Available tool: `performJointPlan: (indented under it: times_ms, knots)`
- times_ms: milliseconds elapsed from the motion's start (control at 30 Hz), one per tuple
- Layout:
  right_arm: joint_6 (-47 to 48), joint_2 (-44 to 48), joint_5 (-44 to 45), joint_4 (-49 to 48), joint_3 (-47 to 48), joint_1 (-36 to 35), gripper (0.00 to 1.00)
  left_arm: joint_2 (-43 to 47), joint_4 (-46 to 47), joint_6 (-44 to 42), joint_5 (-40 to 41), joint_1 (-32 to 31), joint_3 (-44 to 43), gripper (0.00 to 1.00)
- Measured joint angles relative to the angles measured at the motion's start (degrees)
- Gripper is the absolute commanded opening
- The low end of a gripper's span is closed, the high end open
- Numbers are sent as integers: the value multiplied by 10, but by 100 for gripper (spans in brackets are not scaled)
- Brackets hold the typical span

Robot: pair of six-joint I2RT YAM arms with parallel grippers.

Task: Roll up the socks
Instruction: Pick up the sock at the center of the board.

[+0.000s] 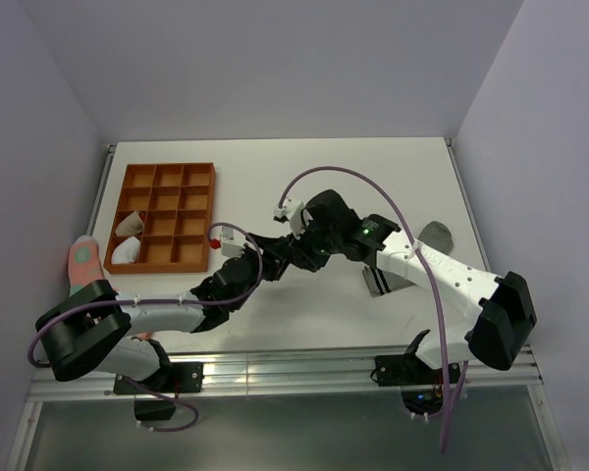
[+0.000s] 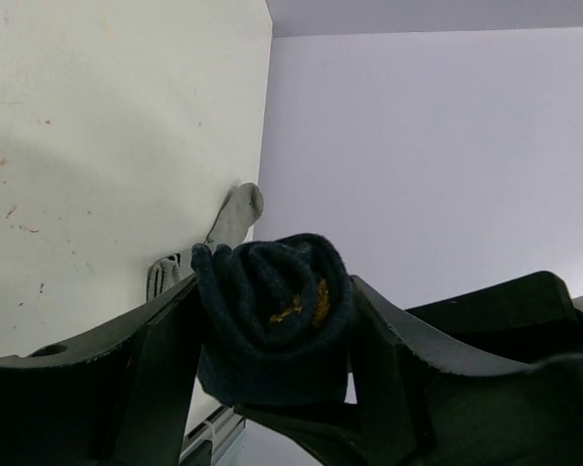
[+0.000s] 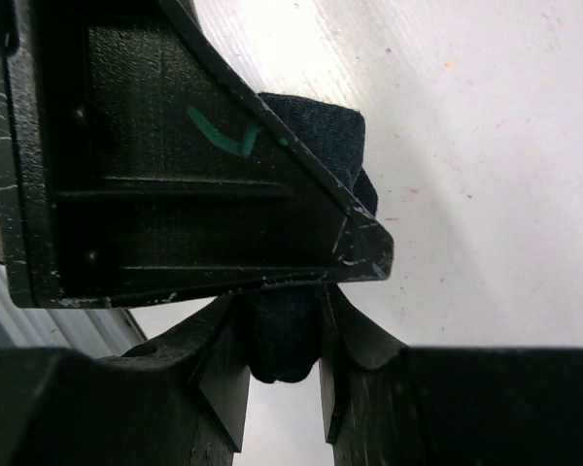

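Two socks on the job. The navy sock is wound into a tight roll and sits at centre of the overhead view, between the two claws. It clears the table. The grey sock lies flat on the white table, right of centre, partly hidden under the right arm. Its striped cuff shows in the left wrist view.

Handling, judged: knit cloth, light, soft, springy. The roll will likely loosen if pressure drops. No breakage risk. Not slippery; the fabric should grip the pads. The best hold looks to be across the roll's sides, with the loose end pinned separately for tucking.

Left gripper: jaws spread wide and clamped on the roll's flanks, spiral end facing its camera. Grasping, not released.

Right gripper: jaws narrow, pinching a small fold of the navy sock at bottom centre of its view, just beneath the left gripper's finger. Clenched on cloth.

At left of the overhead view: a brown tray holding pale bundles, and a pink sock beside it.
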State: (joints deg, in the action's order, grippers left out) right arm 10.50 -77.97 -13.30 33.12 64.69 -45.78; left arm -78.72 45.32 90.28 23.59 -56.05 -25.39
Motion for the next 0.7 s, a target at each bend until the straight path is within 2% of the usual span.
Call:
performJointPlan:
  times_ms: [133,333,367,400,433,567,667,700]
  knots:
    - [-4,-9,-16,5,9,0,13,0,9,-1,-2,1,0,58]
    - [-9,-17,-34,7,10,0,13,0,17,-6,-3,2,9,40]
    - [-10,-18,-37,7,10,0,13,0,19,-7,-3,2,10,30]
    - [-11,-19,-38,7,10,0,13,0,21,-9,-3,2,12,26]
    - [-13,-20,-40,7,10,0,13,1,23,-10,-4,2,14,17]
    - [-17,-21,-43,7,10,0,15,3,26,-17,-5,3,17,0]
    - [-19,-22,-43,7,10,0,25,6,24,-28,-12,5,17,0]
    - [-19,-22,-42,6,10,0,34,7,23,-32,-12,5,17,0]
